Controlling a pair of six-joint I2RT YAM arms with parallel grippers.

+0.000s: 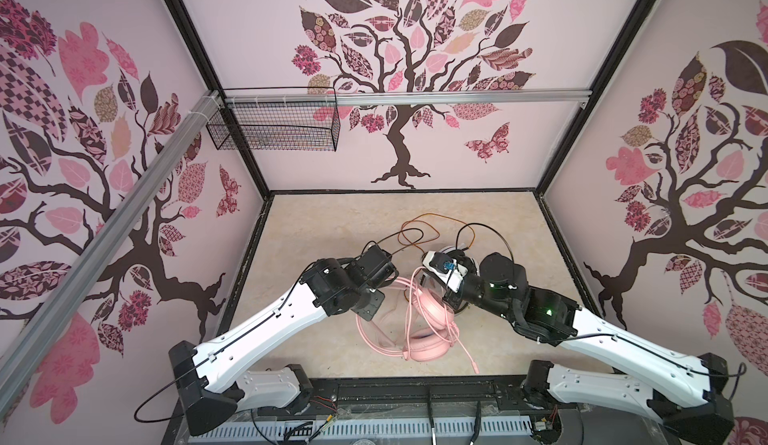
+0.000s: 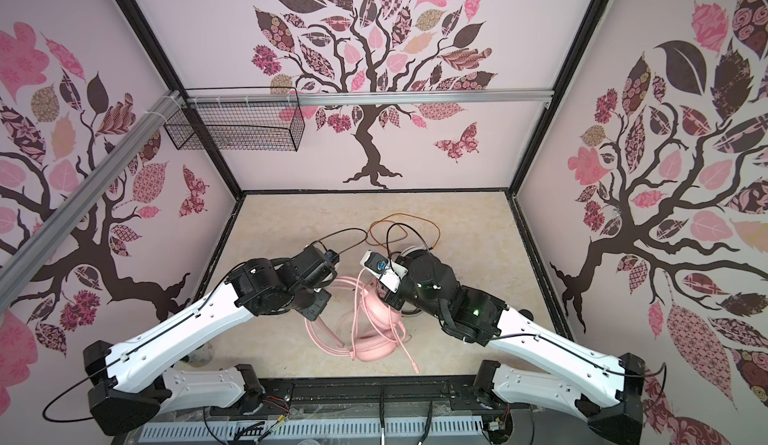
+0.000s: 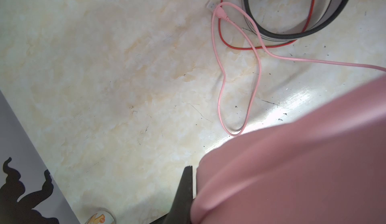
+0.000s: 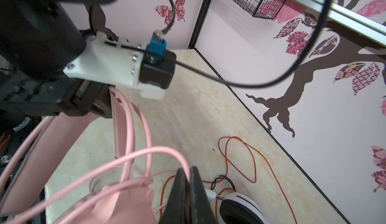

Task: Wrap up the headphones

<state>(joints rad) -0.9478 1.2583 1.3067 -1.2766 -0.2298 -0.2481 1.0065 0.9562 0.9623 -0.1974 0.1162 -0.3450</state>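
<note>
Anchoring the pink headset (image 1: pixel 428 318) near the table's (image 1: pixel 332 235) centre, our left claw (image 4: pixel 106 103) clamps its band, so our right claw (image 4: pixel 189 170), pinched shut on the pink cable (image 4: pixel 146 149), can, we judge, loop it round. The white-and-black headset (image 4: pixel 240 208) lies at one o'clock, untouched.

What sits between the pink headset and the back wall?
The white-and-black headset, mostly hidden under the right arm, then loose loops of the orange-red cable. Both top views show this.
</note>
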